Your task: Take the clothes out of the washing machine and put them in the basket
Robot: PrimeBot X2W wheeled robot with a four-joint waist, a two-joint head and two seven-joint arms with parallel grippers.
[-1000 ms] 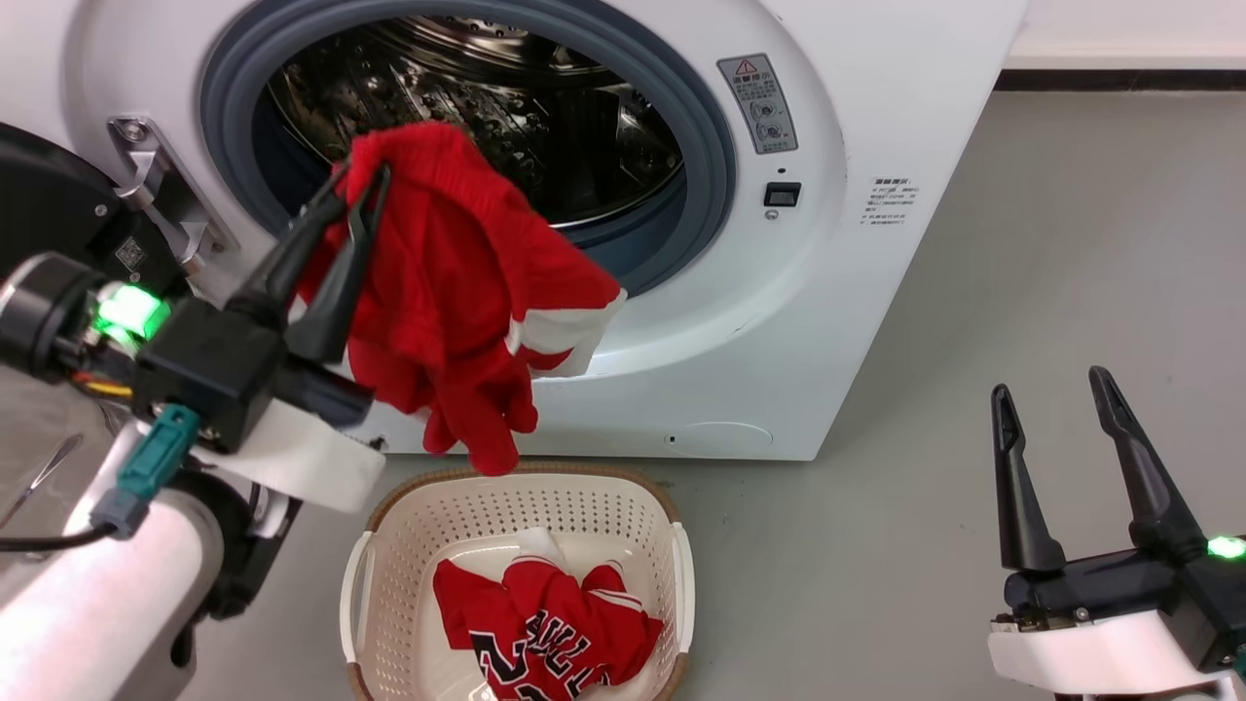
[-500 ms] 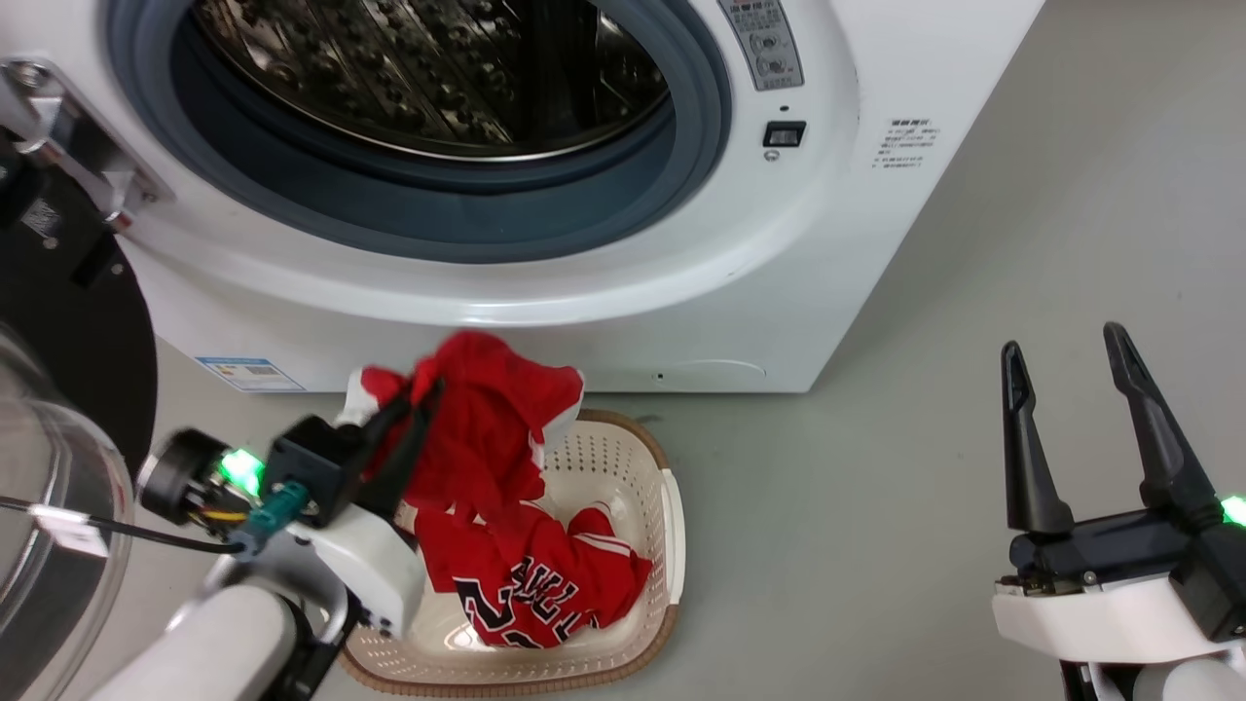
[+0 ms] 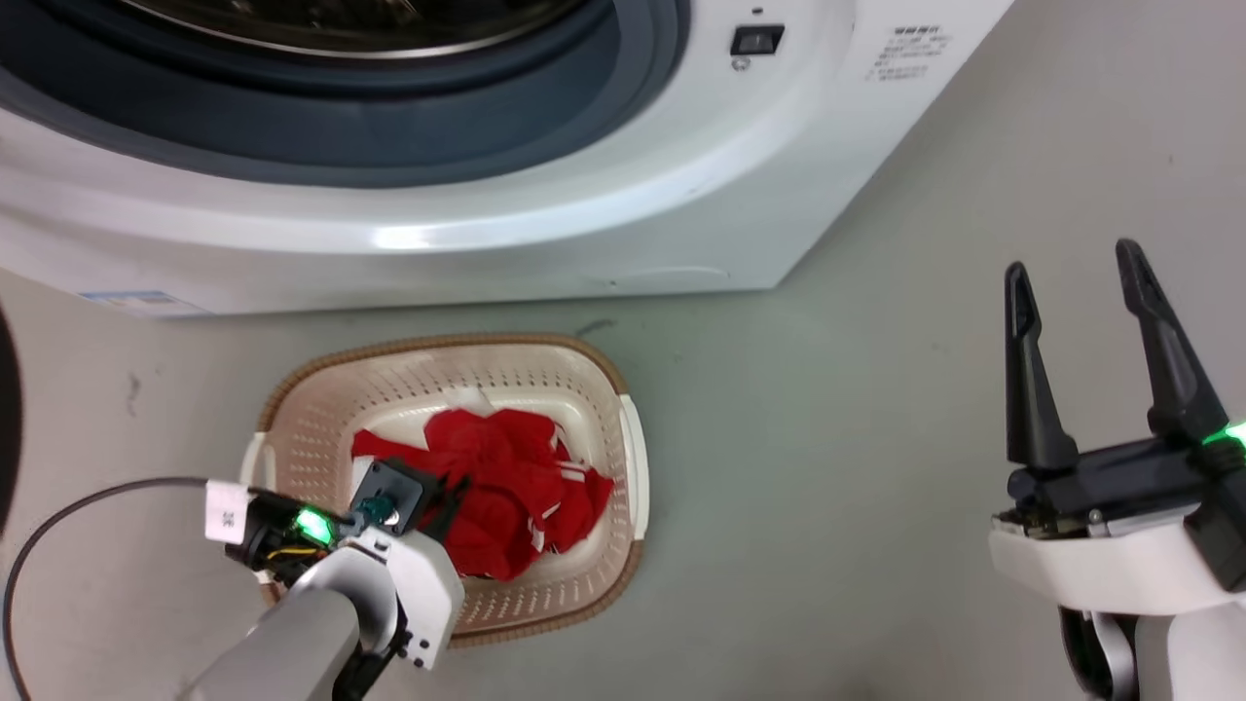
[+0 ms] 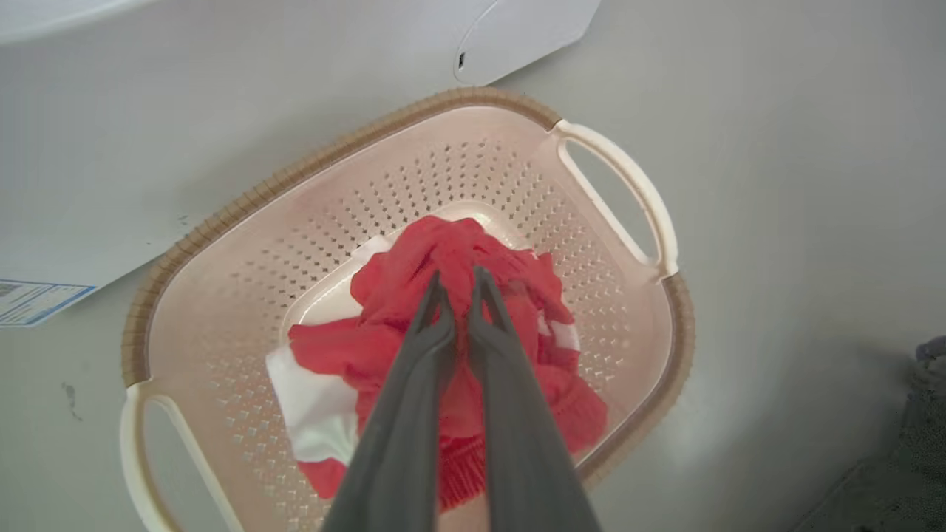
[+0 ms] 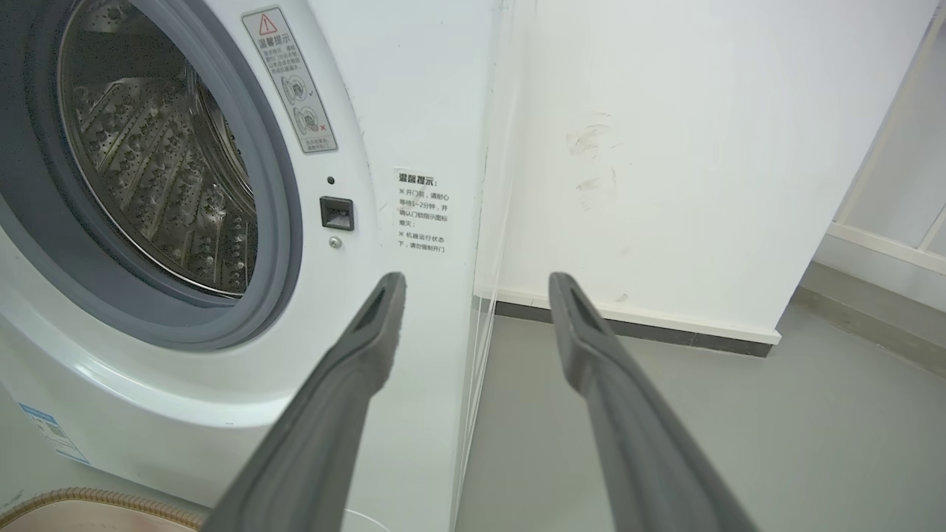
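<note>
The cream basket (image 3: 625, 428) with a brown rim stands on the floor in front of the white washing machine (image 3: 487, 214). Red clothes (image 3: 506, 458) with white trim lie heaped inside it. My left gripper (image 3: 446, 498) reaches down into the basket. In the left wrist view my left gripper (image 4: 458, 277) is shut on a fold of the red shorts (image 4: 384, 284), which rest in the basket (image 4: 295, 174). My right gripper (image 3: 1071, 258) hangs open and empty over the floor to the right. In the right wrist view my right gripper (image 5: 477, 279) points at the machine's front (image 5: 414, 111), beside the steel drum (image 5: 148, 170).
Grey floor (image 3: 827, 438) lies open to the right of the basket. A black cable (image 3: 58, 516) loops above the floor at the left. The dark door edge (image 3: 5, 409) sits at the far left. A white wall with dark skirting (image 5: 628, 329) stands right of the machine.
The head camera has tilted down. My left gripper carried the red shorts from the porthole down into the basket, onto the jersey. The right gripper stayed open but moved a little.
</note>
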